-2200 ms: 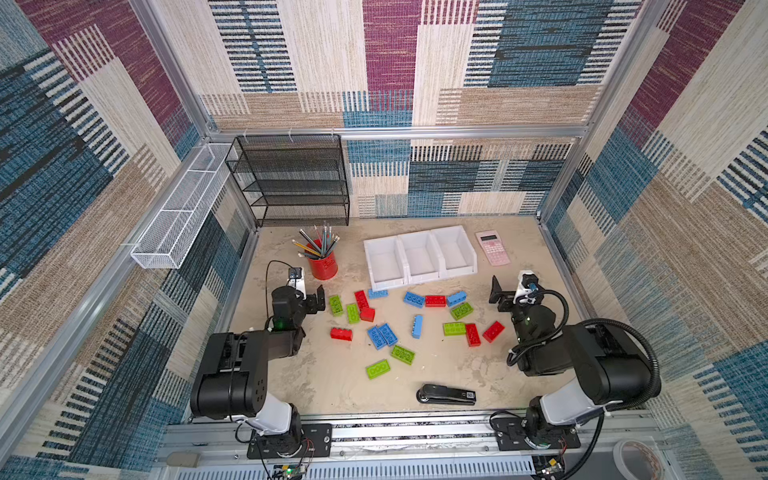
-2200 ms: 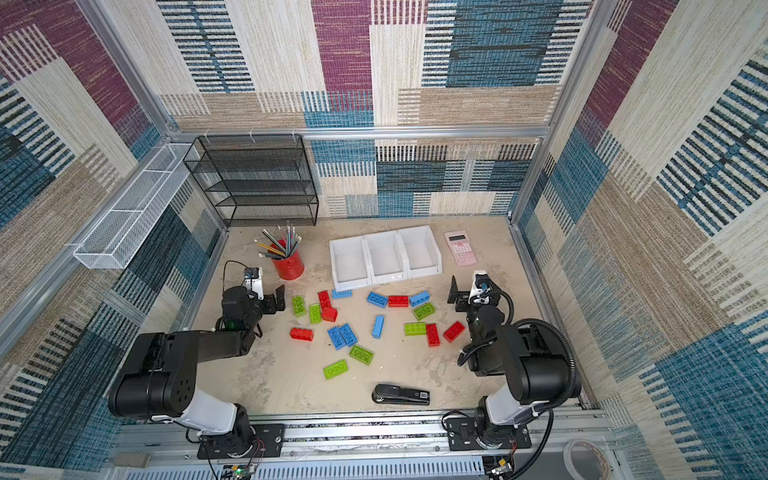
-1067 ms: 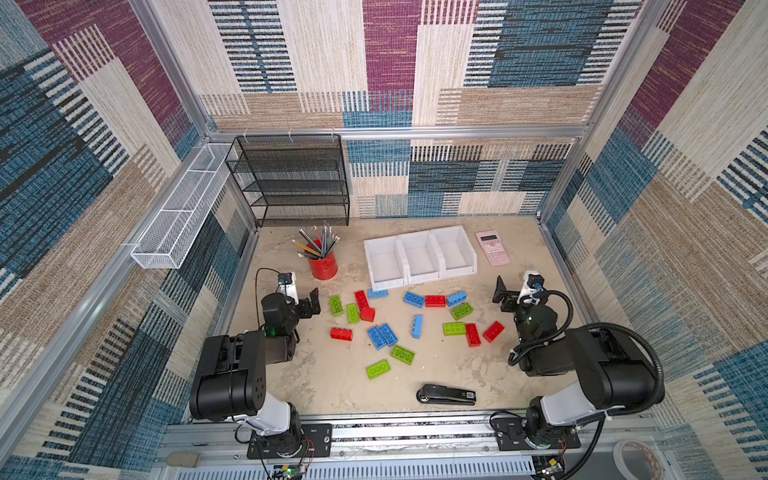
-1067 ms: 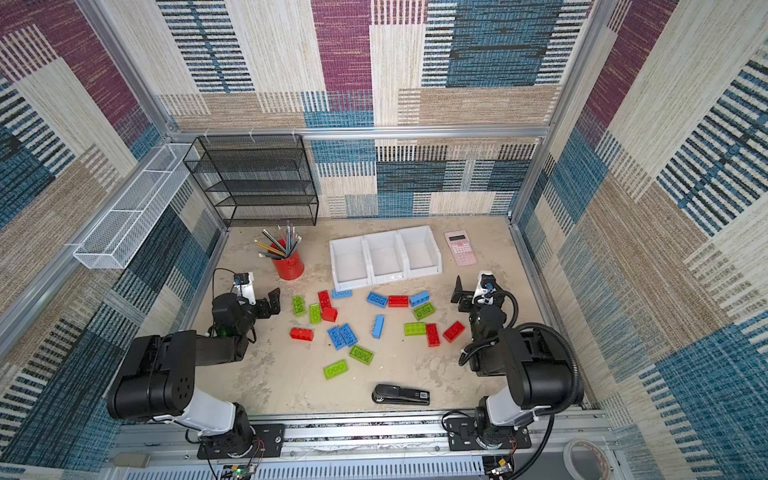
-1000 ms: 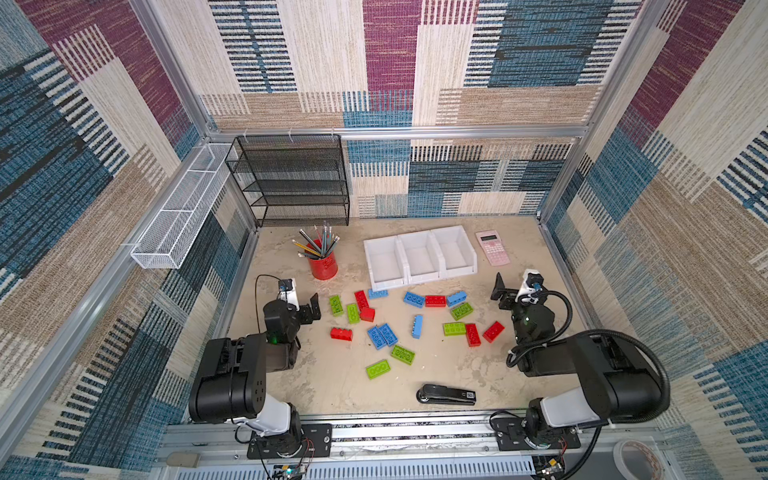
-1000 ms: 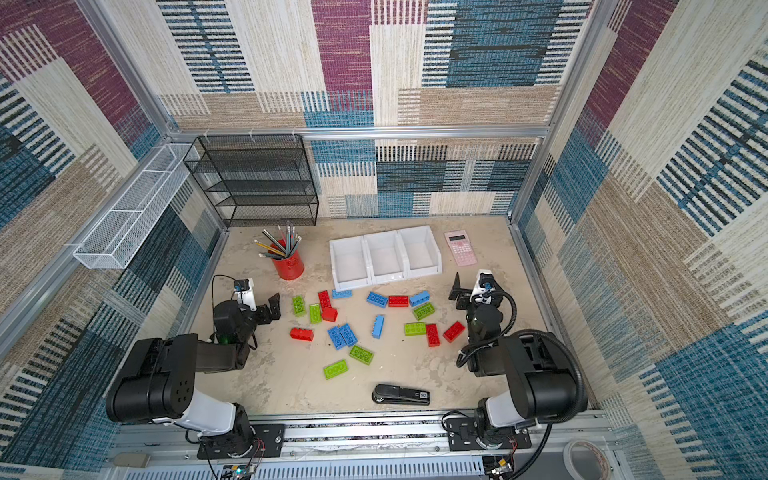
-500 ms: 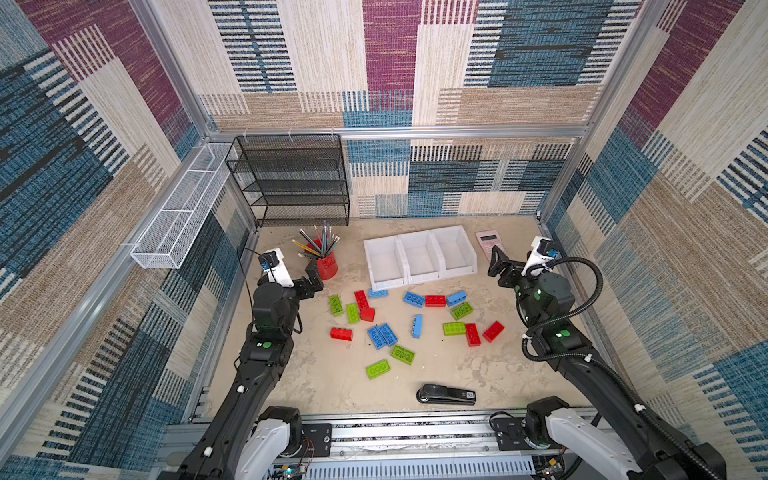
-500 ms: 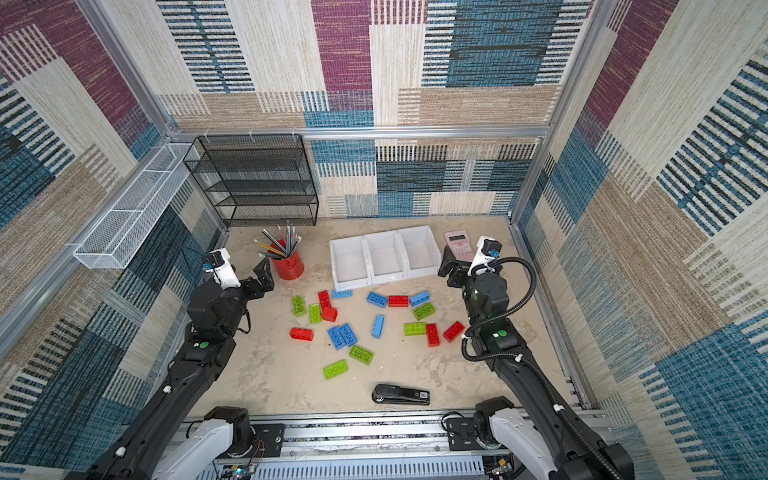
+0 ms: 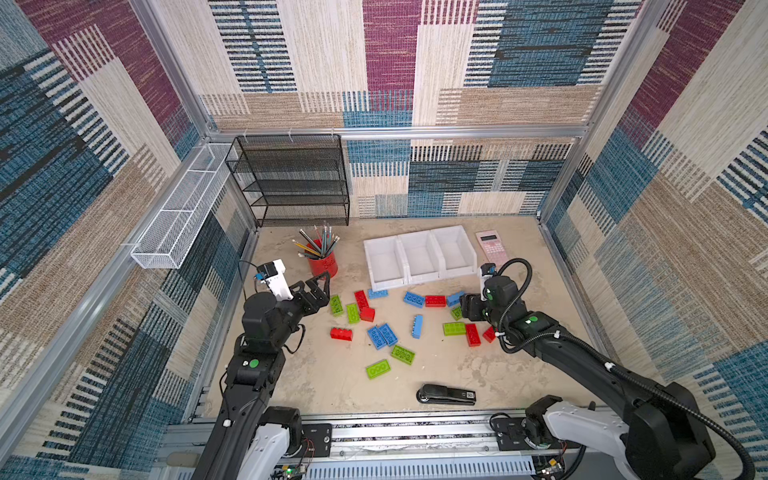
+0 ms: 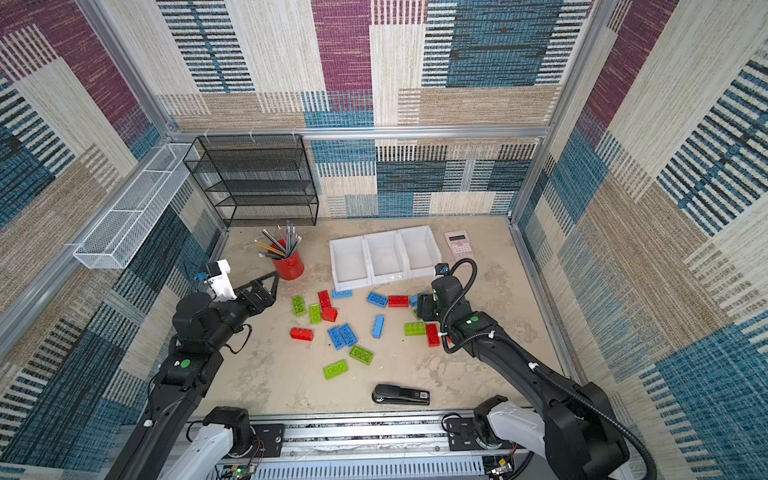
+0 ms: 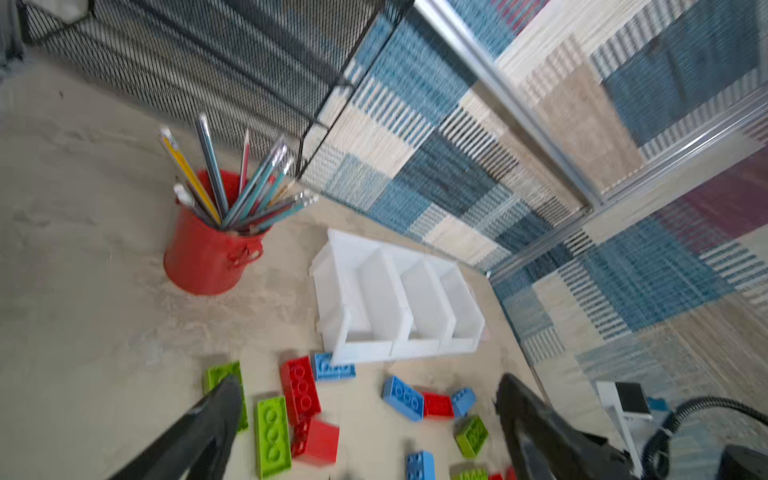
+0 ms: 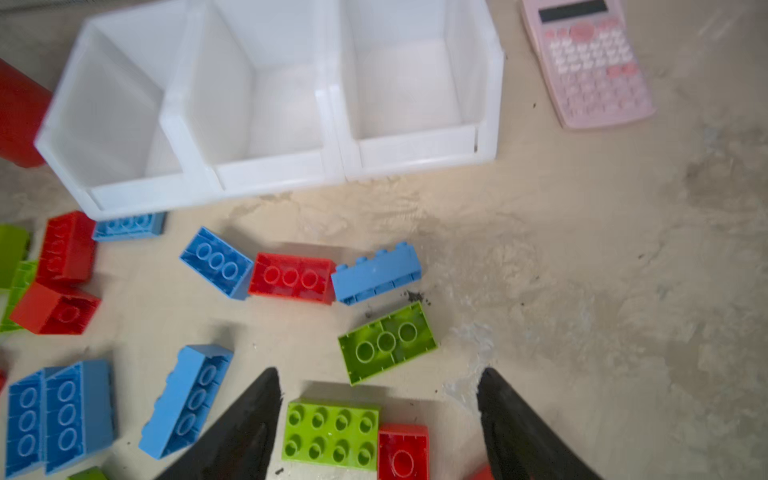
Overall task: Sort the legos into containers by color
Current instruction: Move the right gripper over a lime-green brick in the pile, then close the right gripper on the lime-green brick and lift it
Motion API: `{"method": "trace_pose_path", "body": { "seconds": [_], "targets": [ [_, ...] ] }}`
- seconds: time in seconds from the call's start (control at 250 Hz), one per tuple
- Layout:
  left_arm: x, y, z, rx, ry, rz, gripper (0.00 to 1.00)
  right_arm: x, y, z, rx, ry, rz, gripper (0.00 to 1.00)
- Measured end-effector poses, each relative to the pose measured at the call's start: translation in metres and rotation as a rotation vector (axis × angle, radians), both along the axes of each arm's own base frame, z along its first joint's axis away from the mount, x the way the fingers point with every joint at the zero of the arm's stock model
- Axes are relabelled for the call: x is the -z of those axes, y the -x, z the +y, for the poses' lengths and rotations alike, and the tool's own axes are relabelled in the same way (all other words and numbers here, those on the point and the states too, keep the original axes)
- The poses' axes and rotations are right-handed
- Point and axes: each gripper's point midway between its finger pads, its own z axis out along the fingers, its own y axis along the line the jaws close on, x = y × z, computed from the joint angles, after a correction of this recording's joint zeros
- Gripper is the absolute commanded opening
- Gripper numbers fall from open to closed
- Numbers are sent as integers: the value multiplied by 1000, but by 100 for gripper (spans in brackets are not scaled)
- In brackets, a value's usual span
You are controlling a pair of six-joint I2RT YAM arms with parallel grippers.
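Overhead scene, in both top views: red, blue and green legos (image 9: 435, 301) lie scattered on a sandy tabletop (image 9: 332, 390), just in front of three joined white containers (image 9: 424, 279), all empty. The left end effector (image 9: 326, 286) hovers beside the leftmost green bricks, jaws wide and holding nothing. The right end effector (image 9: 463, 308) hangs low over bricks at the right of the scatter, and its jaws are hidden here. A red pencil cup (image 9: 323, 266), pink calculator (image 9: 492, 247) and black stapler (image 9: 446, 395) sit nearby.

Left wrist view: wide, empty jaws frame the scatter, with a green brick (image 11: 272, 432) near one fingertip.

Right wrist view: the jaws stand apart, gripping nothing. A studs-up green brick (image 12: 330, 434) lies between them, touching a red brick (image 12: 403, 451).

To grasp well, the right arm should probably turn so the jaws close across the green brick's narrow width. That would leave the red neighbour outside. It should then lift clear of the container wall before releasing.
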Motion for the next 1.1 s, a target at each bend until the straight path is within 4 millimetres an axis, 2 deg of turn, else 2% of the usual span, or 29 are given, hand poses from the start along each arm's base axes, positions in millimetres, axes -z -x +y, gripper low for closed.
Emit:
{"method": "trace_pose_path", "body": {
  "seconds": [0.068,0.124,0.152,0.208,0.284,0.328,0.54,0.692,0.784,0.9,1.1],
  "targets": [
    [25,7,-11,39,-35,130,95,11,3,9,-31,15,45,92],
    [40,16,-14,57,-67,196,100,17,3,13,-42,20,67,93],
    [47,20,-12,48,-90,223,99,22,2,13,-42,27,81,93],
    [56,26,-9,29,-124,257,99,30,3,16,-49,43,104,90],
    [69,35,-11,20,-179,283,99,42,10,25,-66,58,139,78],
    [76,39,-14,28,-207,301,99,46,12,29,-70,65,151,74],
    [111,49,0,-50,-334,343,99,60,21,42,-41,73,203,70],
    [113,44,7,-94,-356,323,99,65,24,42,-5,46,232,69],
    [119,44,9,-107,-369,332,99,68,25,44,3,31,246,70],
    [117,46,16,-144,-355,293,99,75,22,46,15,37,255,72],
    [112,55,26,-190,-305,209,99,74,9,52,24,23,223,82]
  ]
}}
